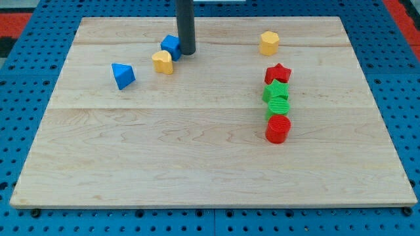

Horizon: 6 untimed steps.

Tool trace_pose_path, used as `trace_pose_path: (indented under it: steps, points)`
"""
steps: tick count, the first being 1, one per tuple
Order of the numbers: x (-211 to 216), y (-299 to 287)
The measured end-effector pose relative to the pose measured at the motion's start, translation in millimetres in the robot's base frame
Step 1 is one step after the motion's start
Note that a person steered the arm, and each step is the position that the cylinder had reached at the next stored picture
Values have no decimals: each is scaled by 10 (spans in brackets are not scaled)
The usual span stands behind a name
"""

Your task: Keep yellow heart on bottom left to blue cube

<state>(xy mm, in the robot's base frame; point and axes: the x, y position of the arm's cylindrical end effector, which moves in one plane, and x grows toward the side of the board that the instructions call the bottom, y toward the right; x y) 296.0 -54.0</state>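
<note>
The yellow heart (163, 61) lies on the wooden board near the view's top left, touching the lower left side of the blue cube (170, 46). My tip (187, 52) stands right next to the blue cube on its right side, and to the upper right of the yellow heart. The dark rod rises from the tip out of the view's top.
A blue triangular block (123, 75) lies left of the heart. A yellow hexagonal block (268, 42) is at the top right. A column on the right holds a red star (278, 73), two green blocks (277, 98) and a red cylinder (278, 128). The wooden board (197, 164) has blue pegboard around it.
</note>
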Motion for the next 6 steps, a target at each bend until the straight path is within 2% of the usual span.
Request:
trace_pose_path:
  steps: [1,3,4,6]
  points:
    - [31,-218]
    - [112,44]
    - [360,33]
    - [372,-141]
